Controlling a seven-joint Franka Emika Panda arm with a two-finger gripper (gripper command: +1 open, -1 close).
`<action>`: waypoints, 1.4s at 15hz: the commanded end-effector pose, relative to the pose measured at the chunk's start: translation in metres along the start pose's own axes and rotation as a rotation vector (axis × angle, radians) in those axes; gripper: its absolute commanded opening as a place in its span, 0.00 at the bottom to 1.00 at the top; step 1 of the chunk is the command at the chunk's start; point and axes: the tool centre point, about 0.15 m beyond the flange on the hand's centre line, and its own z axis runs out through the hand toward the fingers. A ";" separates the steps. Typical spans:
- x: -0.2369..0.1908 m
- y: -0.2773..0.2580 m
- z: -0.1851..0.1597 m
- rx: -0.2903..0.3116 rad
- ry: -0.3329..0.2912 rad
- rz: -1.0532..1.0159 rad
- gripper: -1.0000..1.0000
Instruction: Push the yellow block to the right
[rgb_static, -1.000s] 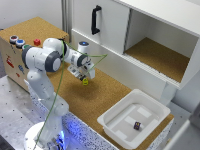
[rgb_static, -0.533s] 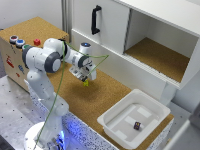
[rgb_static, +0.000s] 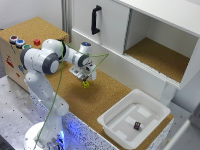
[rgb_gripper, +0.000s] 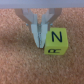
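The yellow block is a tiny yellow-green cube on the cork counter. In the wrist view its faces carry dark letters, an N on the top face. My gripper stands just above the block in the exterior view. In the wrist view my gripper has its fingers pressed together, with the tips down at the counter right beside the block, touching or nearly touching its side. Nothing is held between the fingers.
A white tray holding a small dark cube sits toward the exterior view's right. A white cabinet with a black handle and an open cork-floored shelf stands behind. A box with coloured buttons is at the exterior view's left.
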 end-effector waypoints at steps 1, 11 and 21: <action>-0.024 0.026 0.011 0.017 0.050 0.008 0.00; -0.001 0.026 -0.024 0.119 0.107 -0.012 1.00; -0.001 0.026 -0.024 0.119 0.107 -0.012 1.00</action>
